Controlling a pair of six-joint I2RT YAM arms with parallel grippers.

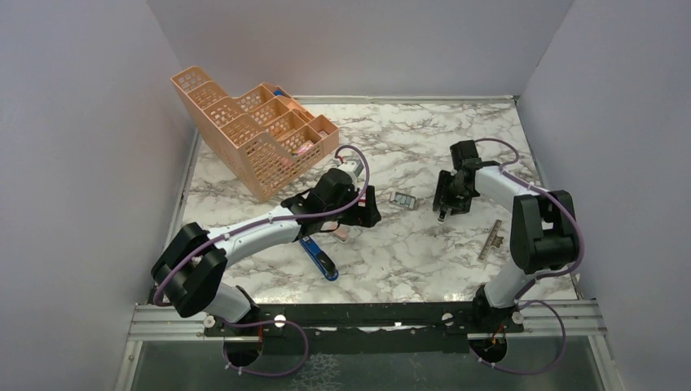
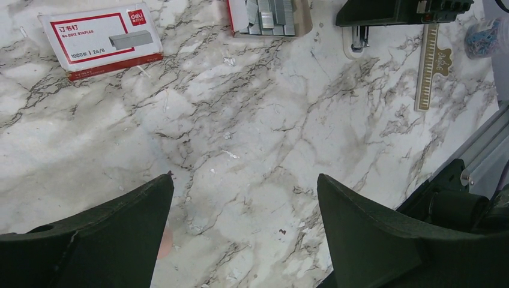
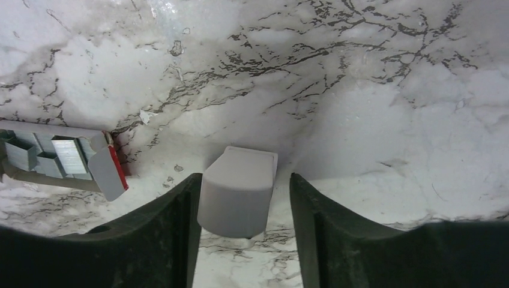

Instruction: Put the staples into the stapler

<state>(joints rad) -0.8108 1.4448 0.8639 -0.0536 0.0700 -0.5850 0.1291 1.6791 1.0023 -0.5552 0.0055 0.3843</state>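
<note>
Staples [image 1: 402,198] in opened tray [image 2: 303,18], on marble table [image 1: 456,138] between the two grippers.
Stapler [image 1: 319,261] nearer the bases, partly under left arm. Left gripper [image 2: 245,180] spread wide, nothing held. Right gripper [image 3: 245,177] parted, straddling white block [image 3: 237,198], gap on one side, no clamp.

The left arm [image 1: 269,228] hides the far end of the stapler [image 1: 319,257]. The staples [image 2: 269,13] run off the top edge of the left wrist view, their tray [image 2: 304,17] cut short too.
</note>
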